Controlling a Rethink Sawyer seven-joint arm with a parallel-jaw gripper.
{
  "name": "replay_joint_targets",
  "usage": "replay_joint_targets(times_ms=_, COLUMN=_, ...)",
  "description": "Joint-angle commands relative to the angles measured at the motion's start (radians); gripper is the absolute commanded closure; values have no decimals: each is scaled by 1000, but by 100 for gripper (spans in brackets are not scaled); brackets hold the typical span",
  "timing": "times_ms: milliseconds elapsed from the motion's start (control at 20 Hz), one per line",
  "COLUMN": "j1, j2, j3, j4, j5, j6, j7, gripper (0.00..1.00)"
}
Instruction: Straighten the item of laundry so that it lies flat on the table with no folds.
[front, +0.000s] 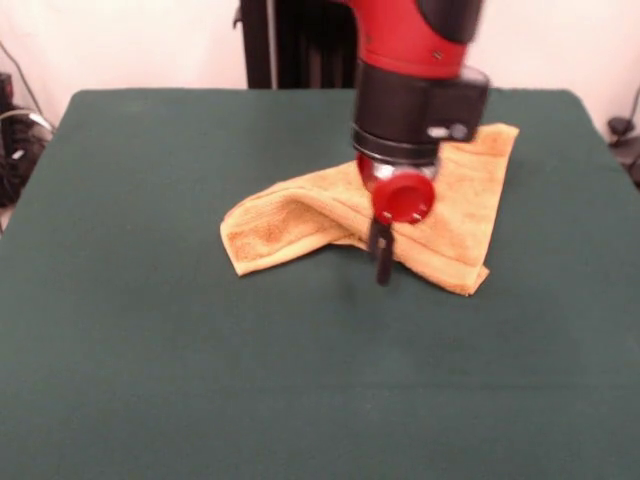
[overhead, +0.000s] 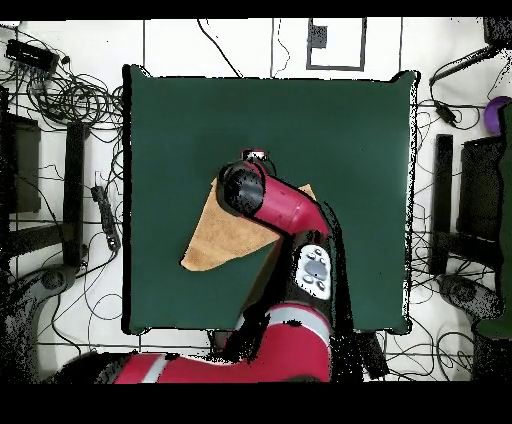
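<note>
**Towel lies folded on the bench, arm over it**

The green bench (front: 150, 380) fills most of the front view. From above, cables and dark gear lie on the pale floor round it.

The red and black arm (overhead: 285, 215) reaches in over the middle of the bench, its black wrist and a red round cap sitting right above the towel (front: 290, 225).

The towel lies a little past the bench's centre in the front view, toward the right and far side. It is not flat: one end is rolled over itself into a thick fold pointing to the left, and the rest spreads in a loose triangle with one corner up near the far right edge and another toward the near side.

The pincer (front: 382, 262) hangs below the red cap as a thin dark prong, its tip at the near hem of the towel. Whether it is apart or together I cannot tell.
</note>
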Motion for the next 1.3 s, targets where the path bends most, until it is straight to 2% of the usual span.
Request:
replay_joint_targets(times_ms=50, j1=121, j2=113, j3=44, j4=-113, j5=119, j6=114, j7=238, gripper=0)
replay_joint_targets(times_ms=200, j1=133, j2=132, j3=36, j4=-154, j5=131, j6=159, j7=209, gripper=0)
replay_joint_targets(times_ms=450, j1=151, j2=154, j3=23, j4=-221, j5=101, j6=260, j7=157, gripper=0)
replay_joint_targets(times_ms=600, j1=146, j2=182, j3=40, j4=-224, j5=84, j6=235, j7=123, gripper=0)
replay_joint_targets(times_ms=700, j1=110, j2=183, j3=100, j4=-199, j5=71, j6=195, j7=70, gripper=0)
replay_joint_targets(times_ms=750, j1=112, j2=186, j3=87, j4=-200, j5=60, j6=202, j7=65, gripper=0)
replay_joint_targets(times_ms=1300, j1=128, j2=225, j3=88, j4=-226, j5=76, j6=215, j7=99, gripper=0)
